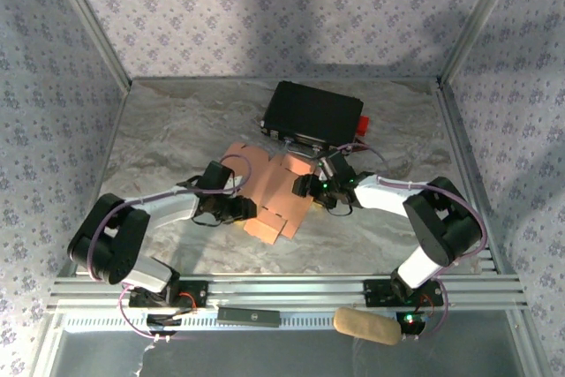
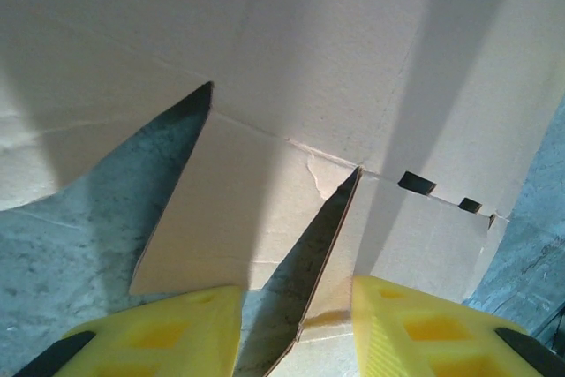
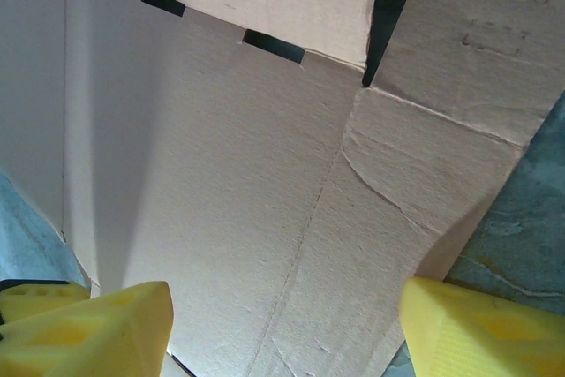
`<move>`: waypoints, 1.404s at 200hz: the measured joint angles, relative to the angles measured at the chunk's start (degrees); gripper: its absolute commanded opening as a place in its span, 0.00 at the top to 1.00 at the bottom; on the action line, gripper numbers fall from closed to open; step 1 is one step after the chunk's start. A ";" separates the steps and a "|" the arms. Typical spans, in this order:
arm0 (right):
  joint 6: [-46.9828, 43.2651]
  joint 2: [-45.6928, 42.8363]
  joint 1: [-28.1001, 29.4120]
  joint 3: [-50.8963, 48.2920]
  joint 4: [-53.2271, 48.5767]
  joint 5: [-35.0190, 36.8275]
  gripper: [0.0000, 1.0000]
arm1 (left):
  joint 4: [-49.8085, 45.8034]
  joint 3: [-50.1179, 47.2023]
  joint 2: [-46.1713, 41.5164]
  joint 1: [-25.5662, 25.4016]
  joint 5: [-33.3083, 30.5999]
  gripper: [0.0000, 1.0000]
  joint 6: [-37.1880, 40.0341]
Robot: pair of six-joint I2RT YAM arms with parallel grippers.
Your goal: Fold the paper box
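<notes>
Top external view puts the paper box [image 1: 275,193], a salmon-orange sheet with flaps partly raised, near the middle of the marbled table [image 1: 168,130], just beside the black hard case [image 1: 313,114]. Left wrist view adds the left gripper [image 2: 296,297] partly open, a flap edge [image 2: 328,227] standing between its yellow fingers [image 2: 177,333]; right wrist view shows the right gripper [image 3: 287,297] spread wide over creased card, faint marks [image 3: 485,37] there unreadable.
</notes>
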 measured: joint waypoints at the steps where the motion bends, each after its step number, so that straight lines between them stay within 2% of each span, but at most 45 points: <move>1: 0.00 0.00 0.00 0.00 0.00 0.00 0.29 | 0.00 -0.02 0.00 -0.02 -0.02 0.62 -0.04; 75: -1.07 0.00 -1.46 0.00 -0.39 -1.75 0.29 | 6.25 -0.04 -0.76 -3.93 0.72 0.60 -2.62; 106: -1.70 0.00 -1.88 0.00 -0.79 -2.64 0.29 | 7.48 -0.11 -0.76 -3.93 1.31 0.65 -3.45; 167: -1.75 -1.07 -2.47 0.00 -2.25 -2.93 0.29 | 8.74 -0.59 -0.76 -3.93 1.31 0.88 -5.20; 187: -1.73 -2.27 -2.64 0.00 -3.10 -2.93 0.29 | 9.18 -0.59 -0.90 -3.93 1.53 1.00 -5.97; 245: -2.14 -9.77 -4.37 -0.31 -6.67 -2.91 0.27 | 8.37 0.15 -4.72 -3.93 1.46 1.00 -9.79; 281: -1.46 -17.35 -7.37 -3.39 -6.51 -4.55 0.21 | 5.49 3.15 -8.33 -3.48 1.27 1.00 -13.44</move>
